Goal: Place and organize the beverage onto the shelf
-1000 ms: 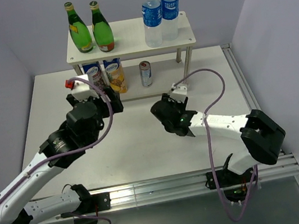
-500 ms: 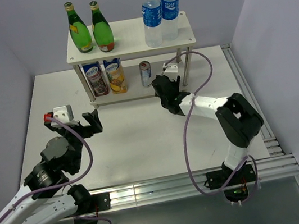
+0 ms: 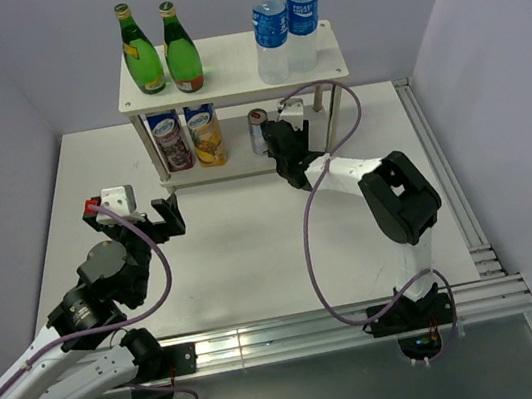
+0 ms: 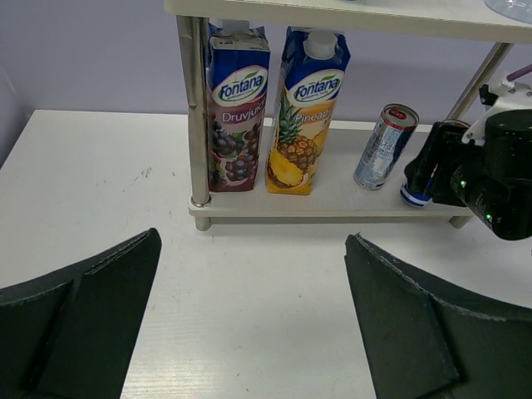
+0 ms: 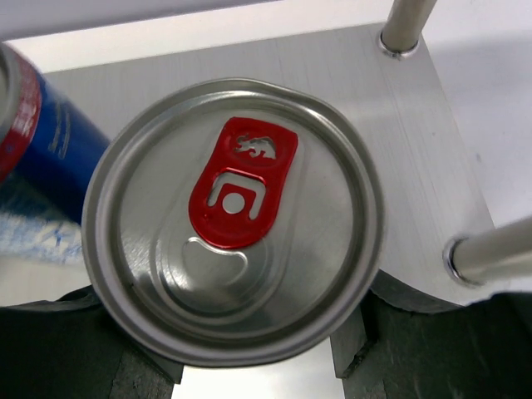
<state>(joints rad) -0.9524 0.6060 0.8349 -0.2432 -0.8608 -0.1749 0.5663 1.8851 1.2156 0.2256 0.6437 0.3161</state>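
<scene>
The two-tier shelf (image 3: 229, 63) of pale boards on thin silver posts stands at 12 o'clock on the white tabletop (image 3: 254, 252), close to the back wall. Toward the 3 o'clock end of its lower board, a silver can with a red pull-tab (image 5: 233, 216) is upright in the right claw (image 3: 278, 145), whose dark fingers (image 5: 58, 366) are closed against the can's sides. The can sits just inside the board's 3 o'clock edge, near the two silver posts (image 5: 403, 25) at that end with a little room left; whether its base rests on the board I cannot tell.

Just at its 9 o'clock stands a blue-and-silver can (image 4: 384, 147). Next comes a gap of bare board, then a yellow pineapple juice carton (image 4: 306, 108) and a purple grape juice carton (image 4: 237, 104) side by side, the grape one just beside the front post at the 9 o'clock end.

The upper board carries two green glass bottles (image 3: 141, 52) (image 3: 181, 51) at its 9 o'clock end and two clear water bottles with blue labels (image 3: 270, 35) (image 3: 302, 20) at its 3 o'clock end — a bare strip lies between the pairs.

The left claw (image 4: 253, 249) hangs over the table at the shelf's 7 o'clock, apart from it, its jaws spread wide and empty. Bare tabletop runs from the shelf's front edge toward 6 o'clock — a metal rail (image 3: 431, 153) lines the table's 3 o'clock edge.
</scene>
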